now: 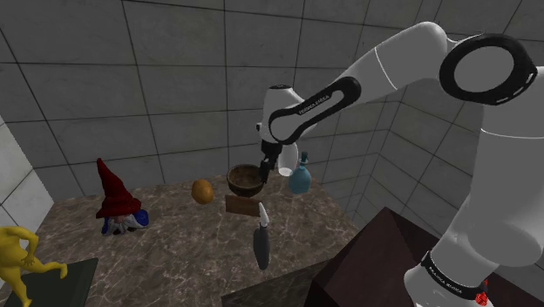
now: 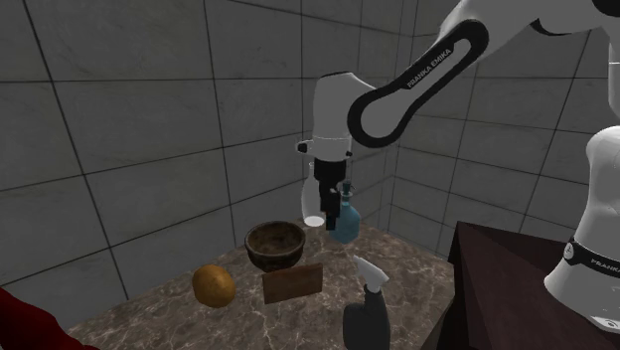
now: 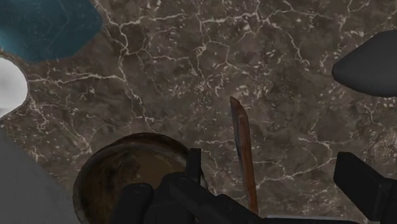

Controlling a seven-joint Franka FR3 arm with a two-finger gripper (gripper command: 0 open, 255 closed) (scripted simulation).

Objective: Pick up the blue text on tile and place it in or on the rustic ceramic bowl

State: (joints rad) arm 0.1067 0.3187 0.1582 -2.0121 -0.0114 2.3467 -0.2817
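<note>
Tile (image 2: 293, 282) is standing edge-up beside the bowl (image 2: 268, 257); the gripper (image 3: 278, 177) is hovering open, needing centring over that thin edge.

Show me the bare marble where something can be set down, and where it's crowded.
In the shoulder view, the widest bare marble lies between the red-hatted gnome and the spray bottle, on the near side of the orange ball. Crowded: the bowl, the brown tile and the blue bottle cluster toward the back wall.

Nr bowl (image 2: 273, 260): blue flask (image 2: 346, 227), spray btl (image 2: 366, 310).
</note>
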